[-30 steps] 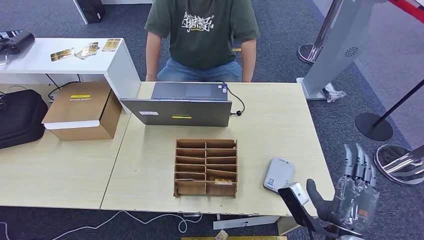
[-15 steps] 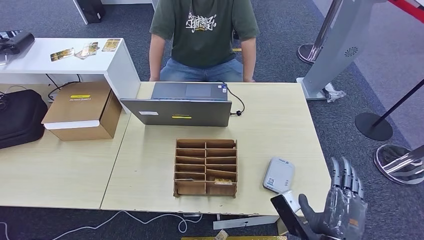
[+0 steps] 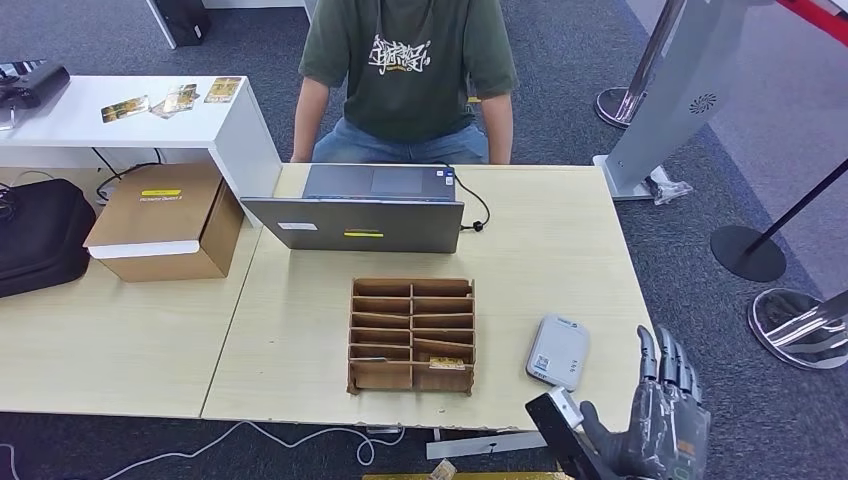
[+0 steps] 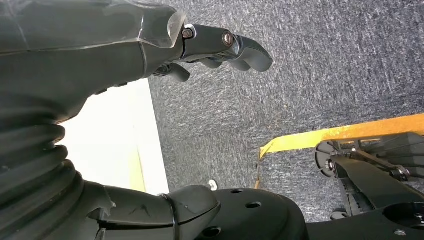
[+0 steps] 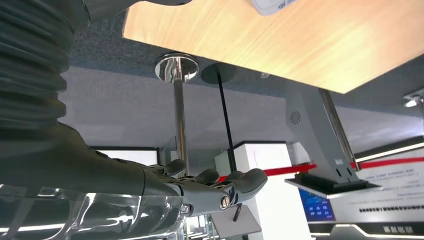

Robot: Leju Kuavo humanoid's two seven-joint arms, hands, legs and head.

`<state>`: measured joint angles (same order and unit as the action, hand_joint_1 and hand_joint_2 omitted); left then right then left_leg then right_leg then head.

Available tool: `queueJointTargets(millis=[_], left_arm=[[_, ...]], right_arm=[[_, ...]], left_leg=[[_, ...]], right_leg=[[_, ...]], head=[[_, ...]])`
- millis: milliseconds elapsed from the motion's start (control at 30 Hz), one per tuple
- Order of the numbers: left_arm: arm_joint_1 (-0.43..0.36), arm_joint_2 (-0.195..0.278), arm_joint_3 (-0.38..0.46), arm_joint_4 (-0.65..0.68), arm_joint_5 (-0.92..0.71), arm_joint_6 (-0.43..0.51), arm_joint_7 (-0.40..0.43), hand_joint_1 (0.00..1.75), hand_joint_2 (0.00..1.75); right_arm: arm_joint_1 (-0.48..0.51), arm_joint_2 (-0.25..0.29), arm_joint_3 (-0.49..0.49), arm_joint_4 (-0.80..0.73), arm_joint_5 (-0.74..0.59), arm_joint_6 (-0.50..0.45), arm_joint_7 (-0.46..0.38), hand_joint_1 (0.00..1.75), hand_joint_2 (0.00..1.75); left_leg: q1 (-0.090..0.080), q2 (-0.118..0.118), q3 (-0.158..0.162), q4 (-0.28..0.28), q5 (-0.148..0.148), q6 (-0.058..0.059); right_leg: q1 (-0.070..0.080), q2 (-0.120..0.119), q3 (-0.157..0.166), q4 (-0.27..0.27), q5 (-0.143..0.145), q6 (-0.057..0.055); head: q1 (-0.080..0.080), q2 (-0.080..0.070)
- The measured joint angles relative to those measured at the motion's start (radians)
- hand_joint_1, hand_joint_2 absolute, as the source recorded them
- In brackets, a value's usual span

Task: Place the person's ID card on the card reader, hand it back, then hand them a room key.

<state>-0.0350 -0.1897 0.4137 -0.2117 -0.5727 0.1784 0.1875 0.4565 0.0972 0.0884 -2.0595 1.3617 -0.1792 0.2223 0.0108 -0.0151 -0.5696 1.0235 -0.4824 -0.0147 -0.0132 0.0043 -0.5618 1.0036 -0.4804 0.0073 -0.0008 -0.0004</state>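
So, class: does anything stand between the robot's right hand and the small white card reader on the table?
Nothing visible does. The right hand is off the table's near right corner, and bare light wooden tabletop separates it from the white card reader.

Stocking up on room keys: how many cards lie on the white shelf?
4, though overlap may hide more: one card at the left, two overlapping in the middle, one at the right.

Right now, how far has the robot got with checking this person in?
Nothing looks done yet: the card reader lies bare on the table. The right hand holds nothing, fingers apart, beside the table's edge. Placing the ID card, returning it and handing over a room key all remain.
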Motion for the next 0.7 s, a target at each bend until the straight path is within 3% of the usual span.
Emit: queueJointTargets(millis=[267,700], left_arm=[[0.000,-0.003,0.023,0.000,-0.011,0.006,0.001,0.00,1.75],[-0.002,-0.005,0.043,0.000,-0.061,0.003,-0.007,0.00,1.75]], right_arm=[[0.002,-0.001,0.062,0.042,-0.049,0.029,0.013,0.00,1.75],[-0.105,-0.005,0.188,0.218,-0.155,-0.111,-0.017,0.00,1.75]], left_leg=[[0.000,0.000,0.000,0.000,0.000,0.000],[0.000,0.000,0.000,0.000,0.000,0.000]], right_leg=[[0.000,0.000,0.000,0.000,0.000,0.000],[0.000,0.000,0.000,0.000,0.000,0.000]], head=[[0.000,0.000],[0.000,0.000]])
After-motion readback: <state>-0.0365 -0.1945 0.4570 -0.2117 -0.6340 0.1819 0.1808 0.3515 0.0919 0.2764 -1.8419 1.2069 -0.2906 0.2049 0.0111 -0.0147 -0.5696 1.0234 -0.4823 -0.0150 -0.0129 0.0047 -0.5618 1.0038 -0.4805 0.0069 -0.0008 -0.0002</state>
